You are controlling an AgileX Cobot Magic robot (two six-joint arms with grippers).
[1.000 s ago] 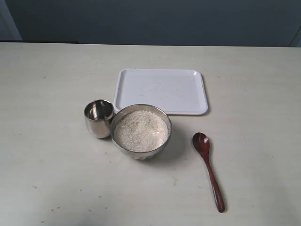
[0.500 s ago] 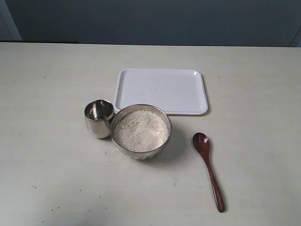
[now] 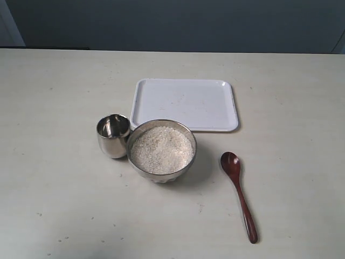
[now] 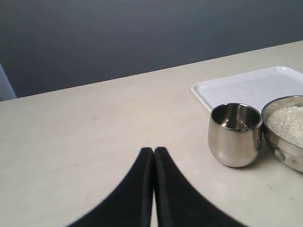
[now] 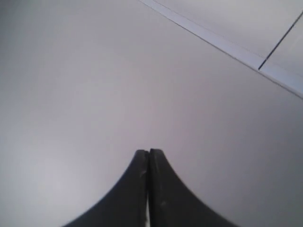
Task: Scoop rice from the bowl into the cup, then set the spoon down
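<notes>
You have the round, shiny steel bowl (image 3: 161, 177) standing upright, filled nearly to its rim with rice (image 3: 161, 149), a level mass of small white grains. Hard against the bowl's left side you see the cup (image 3: 112, 141), a smaller steel tumbler with rounded sides, upright with its mouth open; whether the two touch is unclear. To the bowl's right, with a gap between, your dark reddish-brown wooden spoon (image 3: 239, 198) lies flat, hollow up, its slim handle running toward the near edge.
</notes>
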